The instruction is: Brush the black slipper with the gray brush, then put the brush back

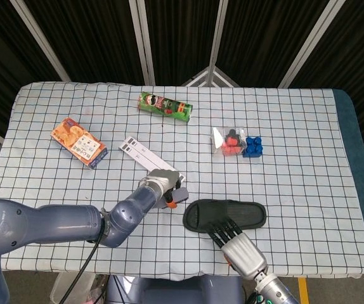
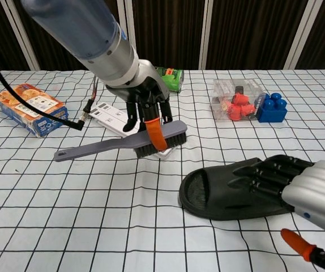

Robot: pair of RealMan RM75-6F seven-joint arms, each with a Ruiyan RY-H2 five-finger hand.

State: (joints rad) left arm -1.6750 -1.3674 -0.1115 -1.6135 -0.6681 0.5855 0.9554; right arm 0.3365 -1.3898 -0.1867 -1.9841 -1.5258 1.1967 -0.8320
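The black slipper [image 1: 229, 214] [image 2: 216, 192] lies flat near the table's front edge. My right hand [image 1: 233, 237] [image 2: 287, 181] is lifting off its near side, fingers just above the strap. My left hand [image 1: 167, 188] [image 2: 145, 110] holds the gray brush [image 2: 125, 144] by its head, an orange-tipped thumb across it. The brush hangs level above the cloth, left of the slipper and apart from it, its long handle pointing left. In the head view the brush [image 1: 177, 195] is mostly hidden by the hand.
A white strip [image 1: 145, 157] [image 2: 114, 118] lies just behind the left hand. Further back are a green can [image 1: 165, 106] [image 2: 171, 78], an orange box [image 1: 78, 142] [image 2: 31, 109] at left, and a clear packet of red pieces [image 1: 229, 142] [image 2: 235, 105] beside a blue block [image 1: 253, 147] [image 2: 272, 107].
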